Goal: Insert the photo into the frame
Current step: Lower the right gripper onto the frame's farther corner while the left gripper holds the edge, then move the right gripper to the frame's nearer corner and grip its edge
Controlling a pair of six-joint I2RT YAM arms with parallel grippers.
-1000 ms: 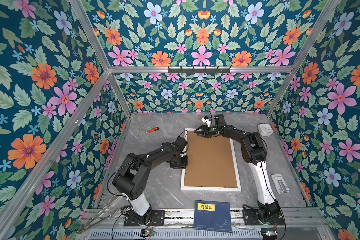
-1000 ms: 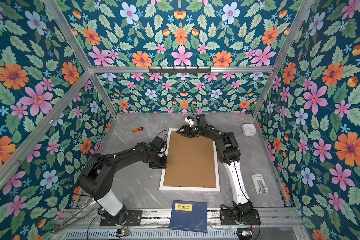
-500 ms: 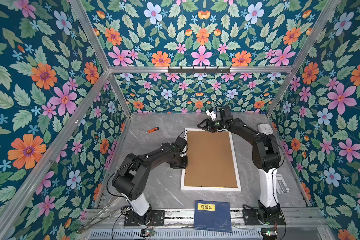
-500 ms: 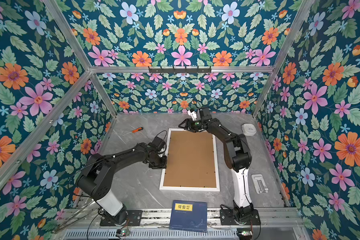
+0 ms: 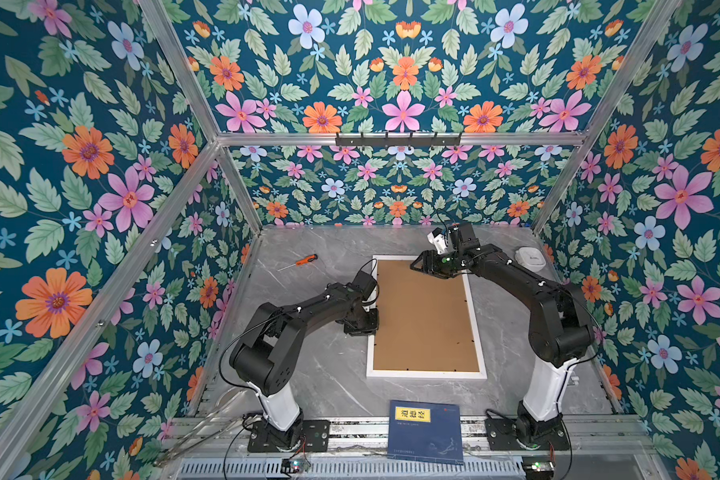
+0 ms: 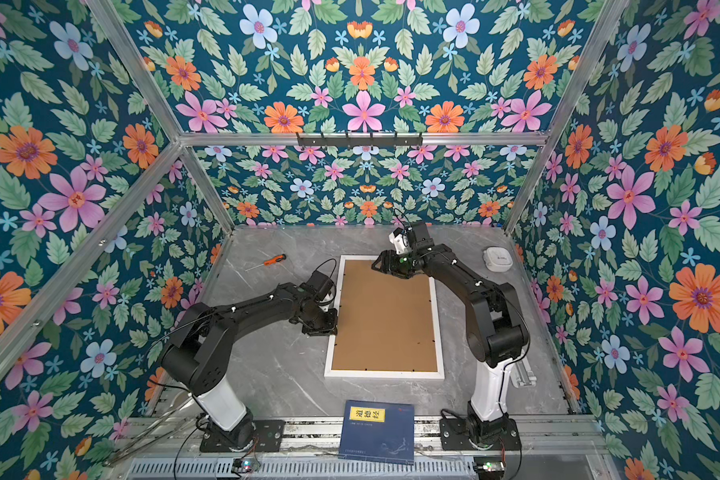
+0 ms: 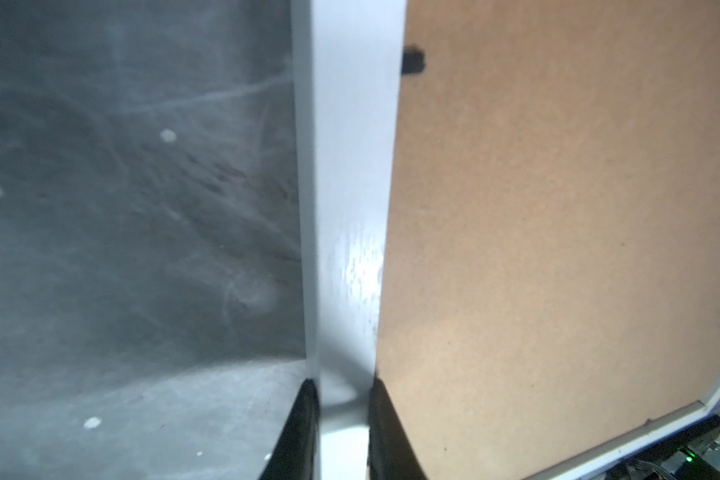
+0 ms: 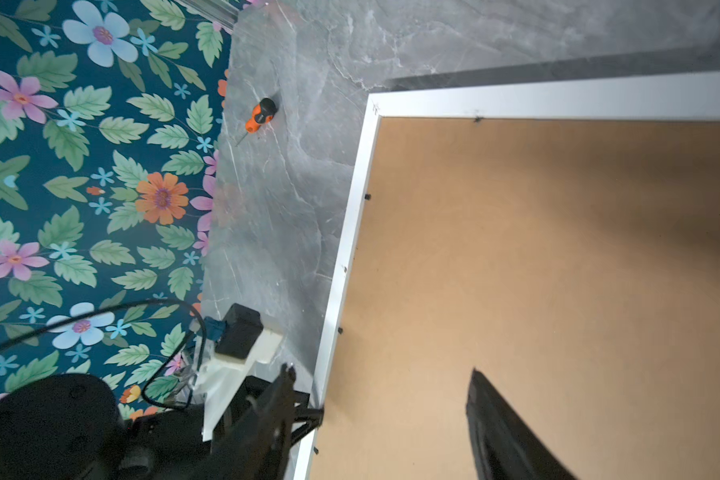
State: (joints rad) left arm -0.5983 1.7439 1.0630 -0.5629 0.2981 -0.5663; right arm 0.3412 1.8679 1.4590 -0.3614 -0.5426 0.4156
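The frame (image 5: 426, 373) lies face down in the middle of the desk (image 5: 308, 374) in both top views, with a brown backing board (image 5: 425, 316) filling it. The photo shows nowhere; it may be under the board. The left gripper (image 5: 368, 330) sits on the left rail, and the right gripper (image 5: 420, 266) hovers over the far end.

In the left wrist view the jaws are clenched on either side of that white rail.

In the right wrist view the right jaws stand released above the board, holding nothing. Small black tabs (image 8: 366, 196) line the rail.

The step seems to be working the far tabs. I would hold the left clamp steady and lower one fingertip squarely, without dragging the frame.
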